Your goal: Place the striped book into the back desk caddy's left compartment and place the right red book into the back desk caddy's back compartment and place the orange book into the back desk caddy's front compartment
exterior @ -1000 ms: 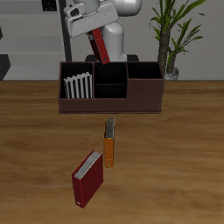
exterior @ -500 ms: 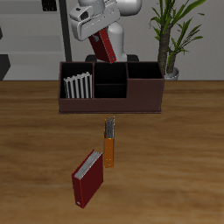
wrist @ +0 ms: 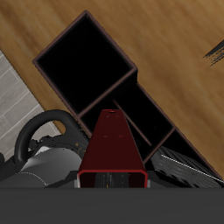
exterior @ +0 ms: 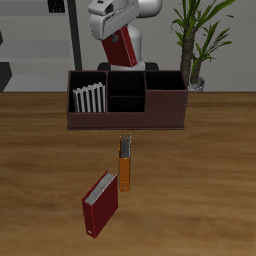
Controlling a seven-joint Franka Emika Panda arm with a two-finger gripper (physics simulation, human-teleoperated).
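No writing or brand can be read on any of the things; the covers are plain.

The white two-finger gripper (exterior: 112,22) hangs high above the long dark maroon desk caddy (exterior: 127,115), over its middle section, and its top is cut off by the edge of the exterior view. Its fingers are closed on the dark red hardcover book with white page edges (exterior: 121,48), which hangs tilted in the air and touches nothing else. In the wrist view this right red book (wrist: 112,147) hides the fingers, so how wide they stand cannot be seen exactly.

Below it the small back compartment (exterior: 128,84) and the front compartment (exterior: 127,101) of the caddy are both dark inside. The slim grey, black and white striped book (exterior: 88,97) stands in the left compartment (exterior: 88,88).

In front of the caddy, on the wooden table (exterior: 200,190), the slim bright orange book (exterior: 125,166) stands upright, with its dark page edges on top. A second dark red book (exterior: 100,203) stands just beside it, nearer the table's front edge. A green plant in a pot (exterior: 195,45) is behind the caddy.
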